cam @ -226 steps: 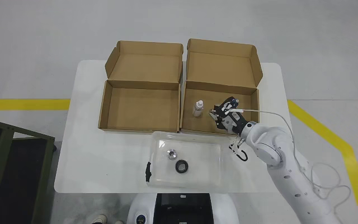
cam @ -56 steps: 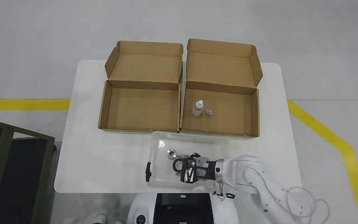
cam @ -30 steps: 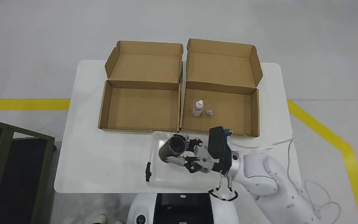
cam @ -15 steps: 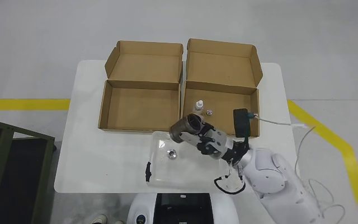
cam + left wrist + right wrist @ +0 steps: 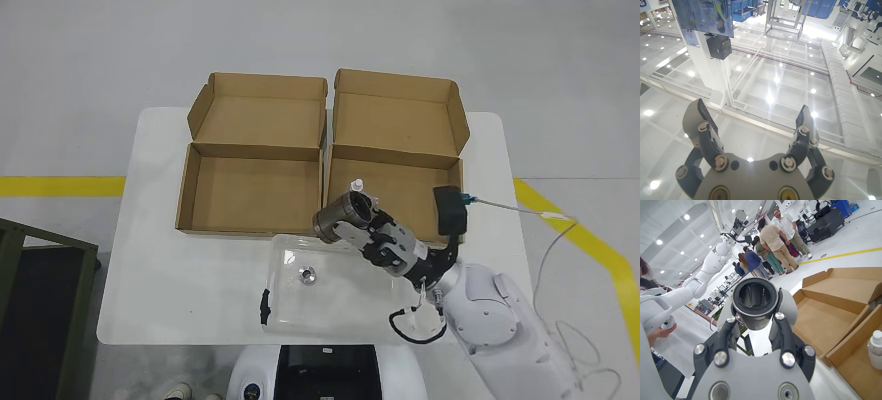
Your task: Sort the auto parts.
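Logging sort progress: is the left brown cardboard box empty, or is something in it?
Empty. The top view shows only bare floor inside the left brown cardboard box; the right gripper holds the black hollow cylinder outside it.

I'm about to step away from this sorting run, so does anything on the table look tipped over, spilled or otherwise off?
Nothing stands out. The white bottle stands upright in the right box, nothing is spilled, and the black cylinder sits squarely between the fingers of the right gripper.
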Robot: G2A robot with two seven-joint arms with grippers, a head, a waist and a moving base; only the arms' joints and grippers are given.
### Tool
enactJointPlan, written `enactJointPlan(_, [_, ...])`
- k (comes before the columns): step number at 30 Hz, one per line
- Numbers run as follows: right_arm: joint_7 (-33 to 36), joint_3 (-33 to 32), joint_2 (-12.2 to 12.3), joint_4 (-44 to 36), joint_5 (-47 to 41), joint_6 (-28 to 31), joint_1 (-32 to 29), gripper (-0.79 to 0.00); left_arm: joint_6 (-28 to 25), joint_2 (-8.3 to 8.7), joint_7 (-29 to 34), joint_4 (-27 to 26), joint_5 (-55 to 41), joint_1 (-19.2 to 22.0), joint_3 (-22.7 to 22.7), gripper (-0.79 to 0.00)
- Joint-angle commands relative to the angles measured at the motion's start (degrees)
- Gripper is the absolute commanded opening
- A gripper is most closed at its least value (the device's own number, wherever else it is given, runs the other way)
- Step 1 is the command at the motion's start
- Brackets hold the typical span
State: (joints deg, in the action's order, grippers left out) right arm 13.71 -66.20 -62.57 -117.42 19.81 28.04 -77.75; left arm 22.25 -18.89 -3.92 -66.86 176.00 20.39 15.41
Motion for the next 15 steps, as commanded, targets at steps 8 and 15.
enactJointPlan(8, [-0.1, 3.2, -0.8, 1.6, 4.9, -0.8, 2.0, -0.785, 0.0, 0.0, 0.0, 0.0, 0.0, 0.0, 0.0, 0.0])
enactJointPlan(15, [1.0, 8.4, -1.9, 4.3, 7.5, -1.4, 5.1, -0.785, 0.0, 0.0, 0.0, 0.0, 0.0, 0.0, 0.0, 0.0])
